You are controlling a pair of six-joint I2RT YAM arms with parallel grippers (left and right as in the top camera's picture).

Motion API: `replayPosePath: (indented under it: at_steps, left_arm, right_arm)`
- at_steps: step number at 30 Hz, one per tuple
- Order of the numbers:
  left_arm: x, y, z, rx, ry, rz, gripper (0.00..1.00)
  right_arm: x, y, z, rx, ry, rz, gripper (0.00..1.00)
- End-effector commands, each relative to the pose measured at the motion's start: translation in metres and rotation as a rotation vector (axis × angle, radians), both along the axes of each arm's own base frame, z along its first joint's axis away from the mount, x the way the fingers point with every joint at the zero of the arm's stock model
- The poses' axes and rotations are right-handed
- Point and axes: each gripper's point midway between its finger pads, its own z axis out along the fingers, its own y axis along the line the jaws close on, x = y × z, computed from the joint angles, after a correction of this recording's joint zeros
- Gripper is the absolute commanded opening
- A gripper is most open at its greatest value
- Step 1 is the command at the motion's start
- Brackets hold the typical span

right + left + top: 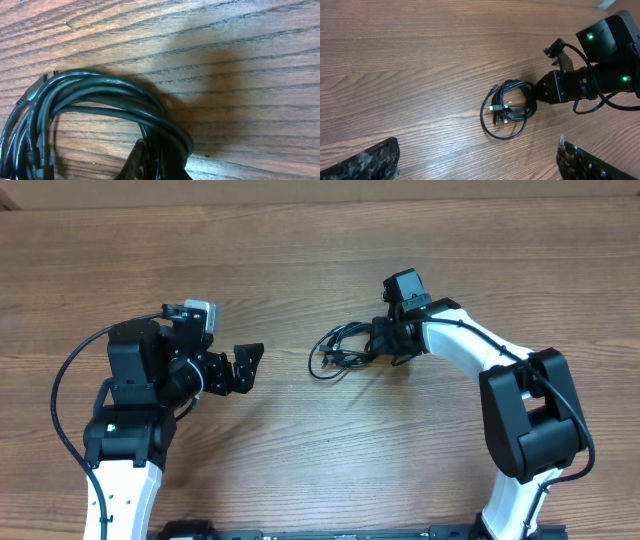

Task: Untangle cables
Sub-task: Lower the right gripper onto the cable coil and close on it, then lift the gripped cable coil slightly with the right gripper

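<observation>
The cables [335, 352] lie as a small black bundle of loops on the wooden table, right of centre. In the left wrist view the cables [507, 107] show small plug ends inside the loops. My right gripper [378, 345] is shut on the bundle's right side. Up close, the cables [100, 95] curve over its closed fingertips [155, 162]. My left gripper [245, 367] hovers to the left of the bundle, a gap away, and holds nothing. Its jaws stand wide open, with one finger [370, 160] at each lower corner of its own view.
The wooden table [320, 470] fills all the views. The white right arm [470, 350] reaches in from the lower right, and the left arm's black wire [62, 395] loops out at the far left.
</observation>
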Motion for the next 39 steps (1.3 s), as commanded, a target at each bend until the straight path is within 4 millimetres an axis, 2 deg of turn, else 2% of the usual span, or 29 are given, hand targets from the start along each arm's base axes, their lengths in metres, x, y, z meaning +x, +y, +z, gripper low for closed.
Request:
replayPosePath:
  at_steps: [1,10,29,39]
  left_arm:
    - [0.003,-0.001,0.009,0.012,-0.025,-0.008,1.0]
    - [0.003,-0.001,0.009,0.012,-0.025,-0.008,1.0]
    - [0.003,-0.001,0.009,0.012,-0.025,-0.008,0.99]
    - [0.003,-0.001,0.009,0.012,-0.025,-0.008,1.0]
  right_arm:
    - [-0.005,-0.012,-0.017,-0.024,0.051,-0.01,0.04]
    - [-0.002,-0.033,-0.018,-0.027,0.068,-0.06,0.04]
    - [-0.003,-0.031,-0.017,-0.021,0.07,-0.051,0.03]
    - [-0.008,-0.029,0.001,0.003,0.068,-0.045,0.04]
